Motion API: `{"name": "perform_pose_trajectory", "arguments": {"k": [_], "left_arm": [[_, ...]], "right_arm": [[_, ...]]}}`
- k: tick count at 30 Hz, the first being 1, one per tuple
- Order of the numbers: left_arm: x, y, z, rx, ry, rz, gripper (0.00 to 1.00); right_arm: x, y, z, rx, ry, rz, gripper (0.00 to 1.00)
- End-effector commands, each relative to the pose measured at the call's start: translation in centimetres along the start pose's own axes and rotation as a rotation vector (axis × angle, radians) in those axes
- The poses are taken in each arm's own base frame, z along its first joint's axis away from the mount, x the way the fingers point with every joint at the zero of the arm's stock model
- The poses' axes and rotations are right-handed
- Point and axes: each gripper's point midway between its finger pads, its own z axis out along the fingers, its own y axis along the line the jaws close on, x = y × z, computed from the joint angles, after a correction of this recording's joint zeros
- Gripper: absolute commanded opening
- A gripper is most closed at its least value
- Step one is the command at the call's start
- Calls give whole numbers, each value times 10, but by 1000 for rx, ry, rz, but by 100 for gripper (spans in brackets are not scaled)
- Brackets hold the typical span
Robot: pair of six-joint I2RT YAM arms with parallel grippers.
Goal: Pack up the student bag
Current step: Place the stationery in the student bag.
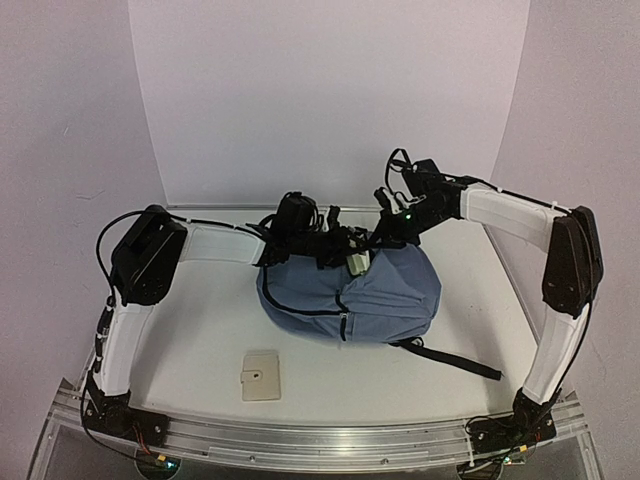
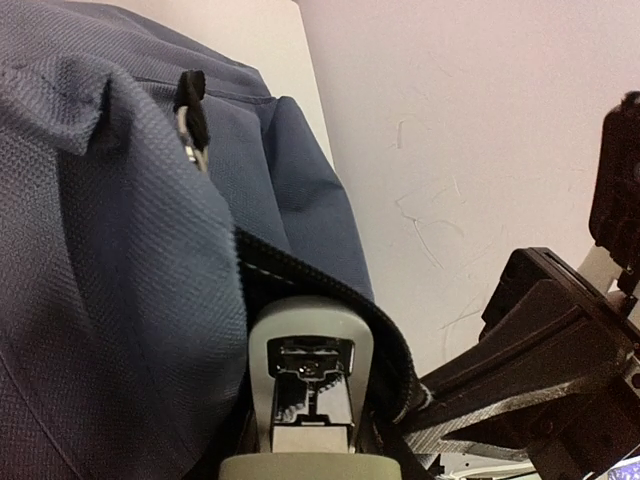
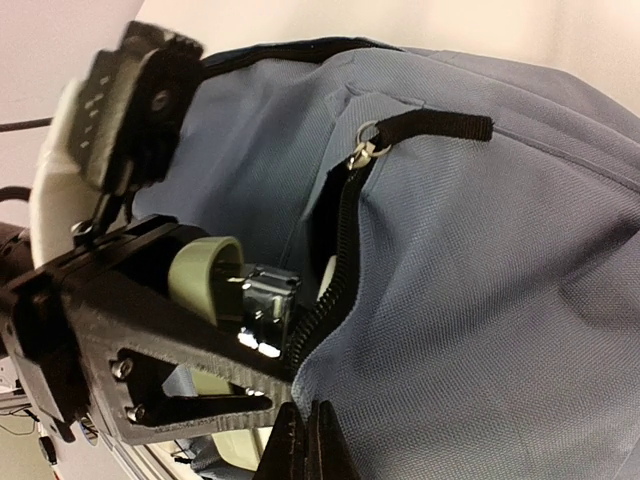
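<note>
The student bag (image 1: 390, 300) sits mid-bench (image 1: 200, 340), zip mouth open at its 12 o'clock. The left gripper (image 1: 340, 250), fingers clamped on a grey stapler (image 2: 310, 385), holds it half inside, while the right gripper (image 3: 300, 435), fingers pressed together, seems to nip the zip edge. Still to go, I'd say: the flat beige wallet (image 1: 261, 376) at the bag's 7 o'clock — then zipping up.

Your student bag (image 1: 380, 295) is slate-blue with a fine woven grain, and its zipper teeth (image 3: 335, 268) and strap (image 1: 455, 362) are black. The stapler (image 2: 300, 312) is pale grey-green outside, with shiny chrome metal inside. The table (image 1: 200, 340) is white, and the small flat square (image 1: 261, 376) on it is plain beige.
</note>
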Motion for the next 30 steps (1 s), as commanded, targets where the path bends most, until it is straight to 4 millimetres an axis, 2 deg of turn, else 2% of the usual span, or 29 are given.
{"name": "perform_pose_trajectory", "arguments": {"k": [1, 6, 9, 11, 13, 15, 16, 19, 24, 30], "left_arm": [[-15, -11, 6, 144, -17, -110, 9], [-20, -8, 13, 155, -51, -132, 10], [-22, -8, 21, 130, -65, -115, 16], [-20, -5, 27, 100, -56, -104, 24], [-16, 1, 23, 59, -57, -108, 41], [-15, 10, 11, -11, -79, -112, 55], [-17, 13, 4, -45, -91, -115, 58], [-17, 17, -10, -107, -104, -120, 60], [-14, 15, -21, -147, -104, -114, 60], [-3, 31, -35, -226, -108, -143, 61]], "right_arm": [[-21, 47, -36, -109, -119, -112, 0], [-23, 48, -38, -108, -126, -118, 0], [-22, 47, -35, -108, -120, -110, 0], [-24, 46, -33, -107, -119, -102, 0], [-25, 45, -32, -104, -121, -95, 0], [-25, 45, -32, -102, -119, -93, 0], [-24, 44, -32, -100, -118, -92, 0], [-22, 42, -30, -97, -112, -86, 0], [-22, 41, -30, -92, -112, -88, 0], [-20, 41, -29, -92, -108, -91, 0]]}}
